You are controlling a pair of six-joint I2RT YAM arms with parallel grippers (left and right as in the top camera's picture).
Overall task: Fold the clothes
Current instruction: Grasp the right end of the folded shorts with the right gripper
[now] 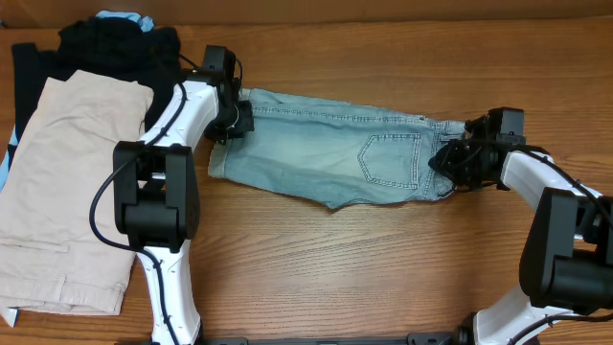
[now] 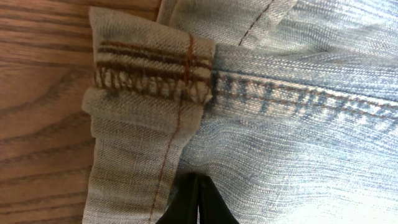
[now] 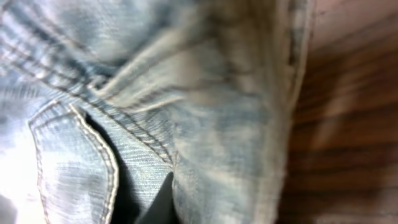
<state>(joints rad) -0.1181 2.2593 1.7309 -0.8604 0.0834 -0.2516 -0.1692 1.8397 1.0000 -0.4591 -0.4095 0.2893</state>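
Note:
The light blue denim shorts point(image 1: 326, 158) lie flat across the middle of the table, folded lengthwise, with a back patch pocket point(image 1: 391, 161) facing up. My left gripper point(image 1: 235, 120) is at the shorts' left end by the hemmed cuff. In the left wrist view its fingertips point(image 2: 198, 186) are pressed together on the denim just below the turned-up cuff point(image 2: 149, 74). My right gripper point(image 1: 448, 163) is at the right end by the waistband. In the right wrist view one dark finger point(image 3: 165, 199) shows under a fold of denim point(image 3: 230, 124), and the other finger is hidden.
Beige khaki shorts point(image 1: 67, 182) lie folded at the left edge of the table. A black garment point(image 1: 105, 48) and a bit of light blue cloth point(image 1: 124, 19) lie behind them at the back left. Bare wooden table point(image 1: 364, 268) lies in front of the denim shorts.

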